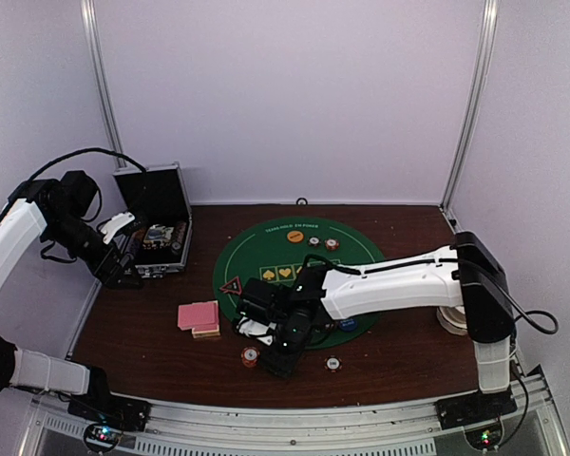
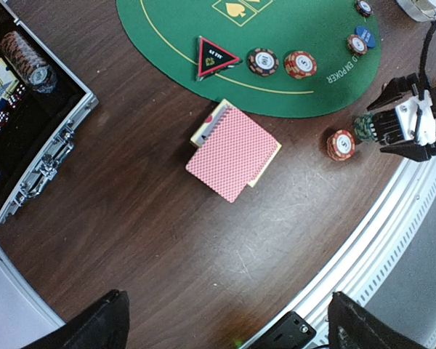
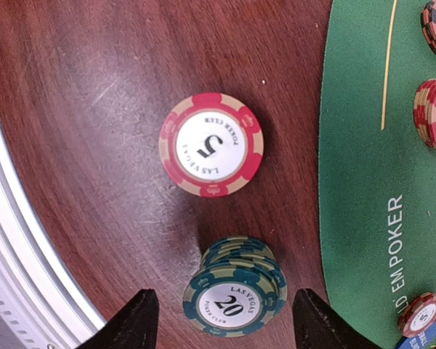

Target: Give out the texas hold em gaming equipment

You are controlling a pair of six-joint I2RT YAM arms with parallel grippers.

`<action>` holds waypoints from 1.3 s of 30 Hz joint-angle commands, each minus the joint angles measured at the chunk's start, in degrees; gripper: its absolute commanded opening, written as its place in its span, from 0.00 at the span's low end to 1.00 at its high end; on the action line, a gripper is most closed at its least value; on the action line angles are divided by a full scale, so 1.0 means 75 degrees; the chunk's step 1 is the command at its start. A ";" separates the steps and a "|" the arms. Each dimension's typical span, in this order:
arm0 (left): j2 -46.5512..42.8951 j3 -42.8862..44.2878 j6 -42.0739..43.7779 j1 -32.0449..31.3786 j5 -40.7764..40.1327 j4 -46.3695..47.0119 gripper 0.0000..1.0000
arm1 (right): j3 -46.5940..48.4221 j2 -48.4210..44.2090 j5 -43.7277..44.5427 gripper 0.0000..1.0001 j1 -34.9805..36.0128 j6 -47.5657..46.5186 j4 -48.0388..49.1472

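A stack of green "20" chips (image 3: pixel 236 287) stands on the wood between the open fingers of my right gripper (image 3: pixel 227 323), untouched on both sides. A stack of red "5" chips stands just beyond it, also seen from above (image 1: pixel 250 357). In the top view my right gripper (image 1: pixel 281 350) hovers off the mat's near edge and hides the green stack. The pink-red-backed cards (image 1: pixel 199 315) lie left of it. The black-red triangle (image 1: pixel 232 285), an orange marker (image 1: pixel 295 236) and chips (image 1: pixel 332 244) lie on the mat. My left gripper (image 1: pixel 122 266) is open and empty by the case.
The open silver-edged case (image 1: pixel 157 233) with chip rows stands at the back left. The round green felt mat (image 1: pixel 266 256) covers the middle. One chip (image 1: pixel 333 363) lies near the front edge. A tape roll (image 1: pixel 451 318) sits beside the right arm.
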 commanded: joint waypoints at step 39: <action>-0.0106 0.0117 0.0096 -0.0035 0.0123 -0.0101 0.98 | 0.0368 -0.0067 0.0393 0.42 0.0031 -0.0068 -0.0224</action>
